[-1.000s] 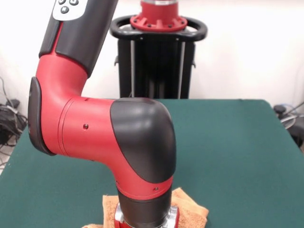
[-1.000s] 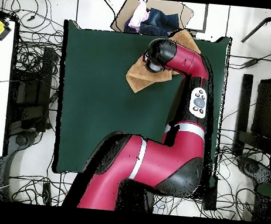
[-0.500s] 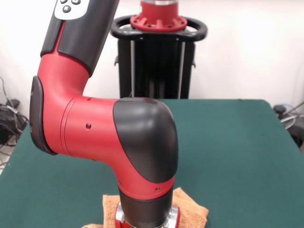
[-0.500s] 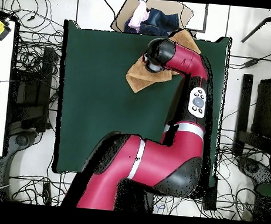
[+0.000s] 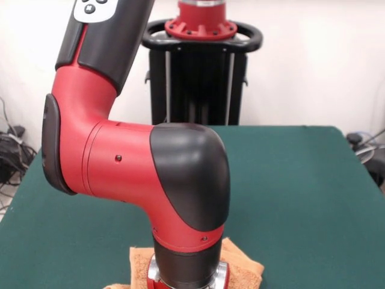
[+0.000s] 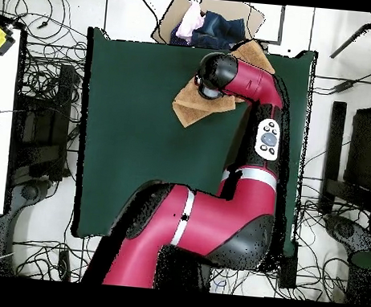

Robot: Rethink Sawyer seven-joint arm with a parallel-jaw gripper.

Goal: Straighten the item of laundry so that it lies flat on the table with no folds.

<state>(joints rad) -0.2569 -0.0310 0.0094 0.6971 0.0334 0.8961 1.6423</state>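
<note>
Orange-tan towel [image 6: 194, 108] lay rumpled near desk [image 5: 301, 198] edge, w/ arm's wrist [image 6: 215, 74] directly over it; you couldn't tell fingers' state, hidden under wrist

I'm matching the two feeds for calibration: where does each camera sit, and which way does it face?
Front view: across the table, facing the robot; the arm's elbow fills it, hiding most of the towel.
Overhead view: above, looking straight down; most of the arm shows.
Shared: arm, towel, green table.
</note>
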